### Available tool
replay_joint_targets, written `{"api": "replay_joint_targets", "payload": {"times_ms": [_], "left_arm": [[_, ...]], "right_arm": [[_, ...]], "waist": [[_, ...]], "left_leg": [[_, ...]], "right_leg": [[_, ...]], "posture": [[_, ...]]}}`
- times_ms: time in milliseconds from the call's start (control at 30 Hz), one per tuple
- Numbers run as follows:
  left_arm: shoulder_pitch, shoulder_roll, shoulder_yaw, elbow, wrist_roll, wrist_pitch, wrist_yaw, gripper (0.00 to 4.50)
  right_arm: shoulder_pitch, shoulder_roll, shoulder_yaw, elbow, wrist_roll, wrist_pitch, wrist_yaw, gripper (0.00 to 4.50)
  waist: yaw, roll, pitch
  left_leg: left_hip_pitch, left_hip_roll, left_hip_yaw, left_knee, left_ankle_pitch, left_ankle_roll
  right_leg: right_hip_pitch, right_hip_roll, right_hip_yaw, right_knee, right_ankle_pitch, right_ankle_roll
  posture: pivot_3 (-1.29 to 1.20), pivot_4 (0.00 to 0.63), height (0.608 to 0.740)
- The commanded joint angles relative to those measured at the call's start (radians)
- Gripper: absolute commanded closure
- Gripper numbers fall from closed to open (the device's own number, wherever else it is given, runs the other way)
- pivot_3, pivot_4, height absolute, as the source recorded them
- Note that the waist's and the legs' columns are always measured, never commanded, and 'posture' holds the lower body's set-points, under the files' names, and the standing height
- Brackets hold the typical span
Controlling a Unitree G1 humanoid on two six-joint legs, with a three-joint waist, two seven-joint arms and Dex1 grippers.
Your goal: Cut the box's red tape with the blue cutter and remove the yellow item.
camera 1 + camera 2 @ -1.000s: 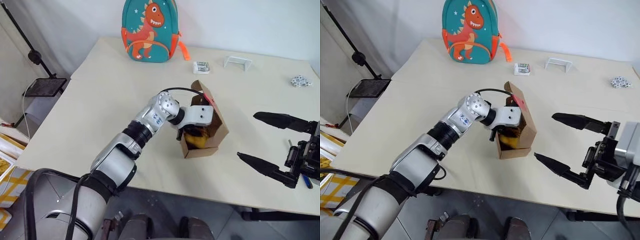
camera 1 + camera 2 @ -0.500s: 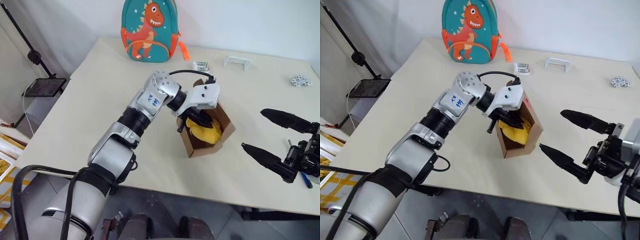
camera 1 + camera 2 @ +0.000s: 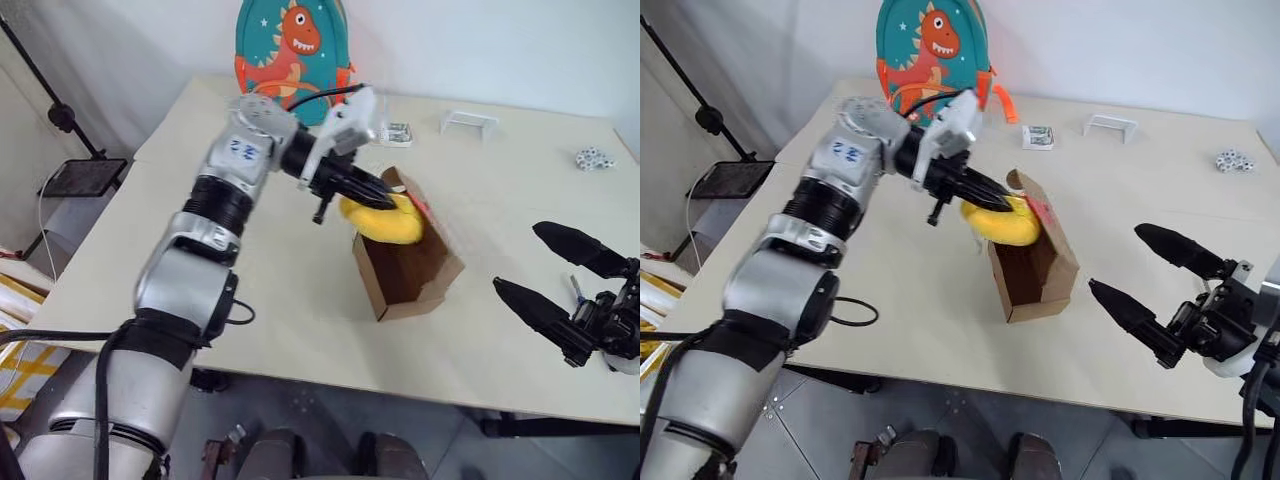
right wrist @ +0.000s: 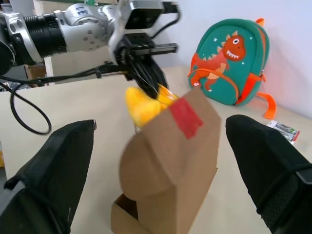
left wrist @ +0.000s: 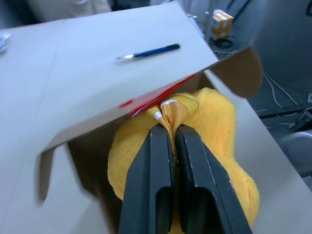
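Lifted clear since earlier, the yellow item [image 3: 382, 222] hangs clamped in the left gripper [image 3: 385, 196] above the box [image 3: 408, 265]; right gripper [image 3: 560, 278] gapes wide.

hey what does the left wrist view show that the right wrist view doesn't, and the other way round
Left wrist view alone: the blue cutter lying on the table, and the left gripper up close, shut on a tag on the yellow item. Right wrist view alone: the dinosaur backpack and the right gripper, open. Both: the yellow item, the box with its red tape, and the left gripper.
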Motion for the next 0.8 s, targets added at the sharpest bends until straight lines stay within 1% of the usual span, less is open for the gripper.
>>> {"api": "replay_joint_targets", "payload": {"times_ms": [33,100,233,300,367,433,467,500,567,600,700,800], "left_arm": [[0.012,0.053,0.009,-0.036,-0.043,-0.005,-0.112,4.47],[0.052,0.107,0.036,-0.054,-0.06,0.01,-0.112,4.47],[0.165,0.222,0.097,-0.125,-0.09,0.028,-0.089,4.47],[0.239,0.277,0.152,-0.157,-0.113,0.034,-0.034,4.47],[0.297,0.3,0.206,-0.188,-0.136,0.031,0.024,4.47],[0.386,0.335,0.264,-0.217,-0.139,0.008,0.093,4.47],[0.442,0.353,0.291,-0.218,-0.116,-0.068,0.144,4.47],[0.499,0.371,0.314,-0.224,-0.106,-0.088,0.181,4.47],[0.56,0.387,0.337,-0.238,-0.101,-0.103,0.221,4.47],[0.601,0.393,0.343,-0.252,-0.084,-0.143,0.256,4.47],[0.785,0.379,0.409,-0.352,-0.103,-0.177,0.366,4.47],[0.866,0.359,0.422,-0.409,-0.123,-0.162,0.395,4.47]], "right_arm": [[-0.037,-0.012,0.014,-0.008,-0.015,-0.038,0.009,0.0],[-0.069,-0.033,0.039,-0.004,-0.063,-0.058,0.034,0.0],[-0.108,-0.078,0.086,-0.001,-0.085,-0.054,0.083,0.0],[-0.128,-0.102,0.122,0.0,-0.103,-0.058,0.117,0.0],[-0.143,-0.112,0.145,0.003,-0.106,-0.055,0.127,0.0],[-0.156,-0.121,0.17,0.011,-0.119,-0.059,0.147,0.0],[-0.163,-0.127,0.186,0.016,-0.137,-0.065,0.161,0.0],[-0.166,-0.135,0.205,0.019,-0.155,-0.068,0.181,0.0],[-0.171,-0.143,0.226,0.023,-0.175,-0.071,0.205,0.0],[-0.182,-0.142,0.241,0.024,-0.189,-0.079,0.209,0.0],[-0.209,-0.118,0.303,0.021,-0.226,-0.107,0.216,0.0],[-0.184,-0.102,0.304,0.039,-0.246,-0.129,0.242,0.0]], "waist": [[-0.004,0.0,0.0],[-0.007,0.0,0.0],[-0.012,0.0,0.0],[-0.016,0.0,0.0],[-0.014,0.0,0.0],[-0.013,0.0,0.0],[-0.012,0.0,0.0],[-0.012,0.0,0.0],[-0.01,0.0,0.0],[-0.007,-0.001,0.0],[-0.011,0.0,0.0],[-0.006,-0.001,0.0]], "left_leg": [[0.0,0.0,0.0,0.0,0.0,0.0],[0.0,0.0,0.0,0.001,0.0,0.0],[0.0,0.0,-0.001,0.0,0.0,0.0],[0.0,0.0,-0.001,0.0,0.0,0.0],[0.001,0.0,-0.001,0.0,0.0,0.0],[0.001,0.0,-0.002,0.001,0.0,0.0],[0.001,0.0,-0.002,0.001,0.0,0.0],[0.001,-0.001,-0.003,0.001,0.0,0.0],[0.002,-0.001,-0.004,0.001,0.0,0.0],[0.002,-0.001,-0.005,0.001,0.0,0.0],[0.002,-0.002,-0.007,0.001,0.0,0.0],[0.001,-0.002,-0.01,0.001,0.0,0.0]], "right_leg": [[0.0,0.0,0.0,0.0,0.0,0.0],[0.0,0.0,0.001,0.001,0.0,0.0],[0.0,0.0,0.001,0.002,0.0,0.0],[-0.001,0.0,0.001,0.003,0.0,0.0],[-0.001,0.0,0.001,0.003,0.0,0.0],[0.0,0.0,0.001,0.003,0.0,0.0],[0.0,0.0,0.002,0.003,0.0,0.0],[0.0,0.0,0.002,0.003,0.0,0.0],[0.001,-0.001,0.002,0.004,0.0,0.0],[0.001,-0.001,0.002,0.004,0.0,0.001],[0.001,-0.001,0.002,0.005,0.001,0.002],[0.001,-0.001,0.003,0.006,0.001,0.002]], "posture": [[0.0,0.15,0.74],[0.0,0.15,0.74],[0.0,0.15,0.74],[0.0,0.15,0.74],[0.0,0.15,0.74],[0.0,0.15,0.74],[0.0,0.15,0.74],[0.0,0.15,0.74],[0.0,0.15,0.74],[0.0,0.15,0.74],[0.0,0.15,0.74],[0.0,0.15,0.74]]}}
